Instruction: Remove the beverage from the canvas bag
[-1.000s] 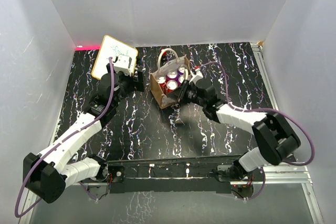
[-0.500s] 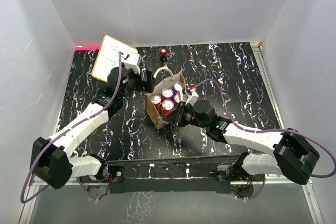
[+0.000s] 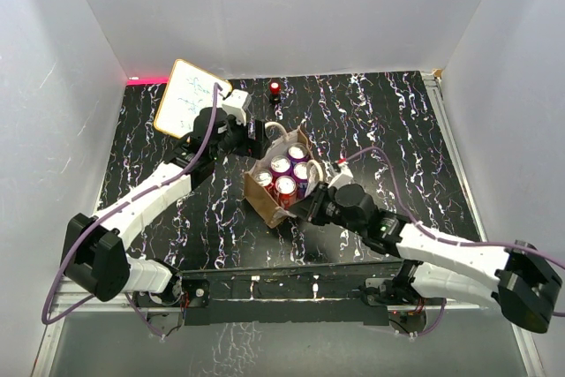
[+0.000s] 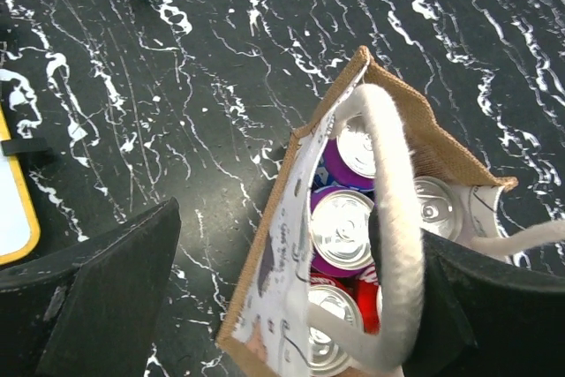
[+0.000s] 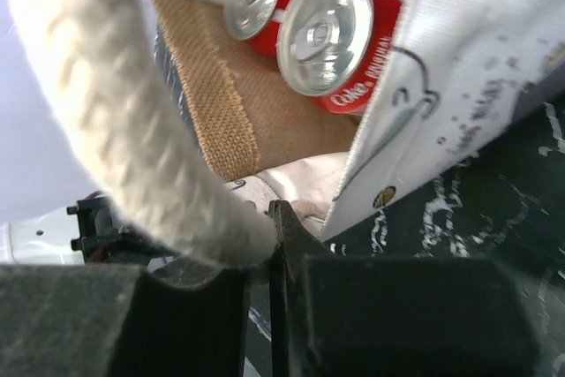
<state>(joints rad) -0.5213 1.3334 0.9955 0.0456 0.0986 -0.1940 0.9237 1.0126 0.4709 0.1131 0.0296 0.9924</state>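
The canvas bag (image 3: 265,199), cans (image 4: 342,229) inside, is stood mid-bench, one handle (image 5: 132,130) clamped by the right end effector (image 5: 269,249). The left end effector (image 3: 258,136) is spread open above it. Closure onto the other handle is required next.

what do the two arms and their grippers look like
The left arm and right arm have white shell links joined by bulky black joints, each trailing a purple cable. The left fingers and right fingers are flat, matte black blocks. No markings are visible.
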